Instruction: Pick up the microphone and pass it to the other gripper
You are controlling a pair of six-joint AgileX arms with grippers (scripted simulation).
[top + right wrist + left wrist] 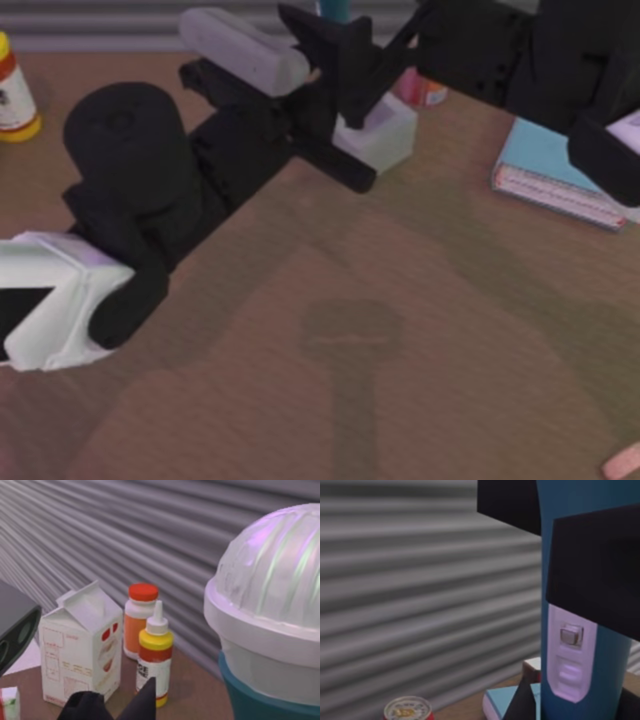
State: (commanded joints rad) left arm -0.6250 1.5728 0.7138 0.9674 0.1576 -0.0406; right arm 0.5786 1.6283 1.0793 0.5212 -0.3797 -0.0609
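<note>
At the far left edge of the table stands a yellow bottle (12,92), well clear of the work. The left arm reaches from the near left corner up toward the far middle, and the left gripper (325,60) meets the microphone (333,10) there, lifted well above the table (300,300). In the left wrist view dark fingers (595,570) lie flat against the teal handle on either side, below the white switch panel (570,652). That reads as a firm clamp on the handle, taken low so that the upper part stays free for the other arm. The microphone stands upright. Its long axis is vertical, the round white head (270,575) on top and the handle pointing down at the table, which judging by the task offers a clear length of handle to a gripper coming from the side. The right gripper (385,55) has its arm reaching in from the far right and sits just beside the microphone, close enough that the head fills much of its wrist view; whether it has taken hold cannot be told. A red can (428,93) peeks out behind the arms, and a teal book (560,170) lies at the right.
</note>
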